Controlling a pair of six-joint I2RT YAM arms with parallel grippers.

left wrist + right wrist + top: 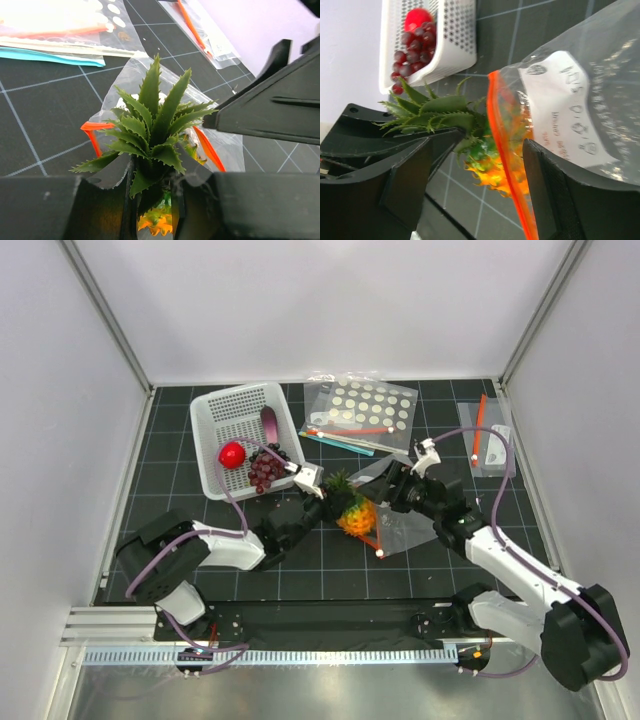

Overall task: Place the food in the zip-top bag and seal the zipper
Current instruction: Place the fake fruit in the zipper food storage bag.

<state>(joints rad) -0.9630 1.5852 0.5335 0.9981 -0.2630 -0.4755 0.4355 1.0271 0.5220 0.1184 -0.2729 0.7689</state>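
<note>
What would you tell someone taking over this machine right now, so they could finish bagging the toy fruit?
Left gripper: shut on the leaves of the pineapple, holding it at the mouth of the zip-top bag.
Right gripper: open, one finger on each side of the zipper, gripping nothing.
Grape bunch and apple: in the white basket.
Done: nothing fully bagged; the pineapple looks partly inside at most.
Left: push the pineapple in, add the grape bunch and apple, then seal the zipper.

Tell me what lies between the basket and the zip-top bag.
The pineapple, held by the left gripper, against the zip-top bag; top view shows it.
</note>
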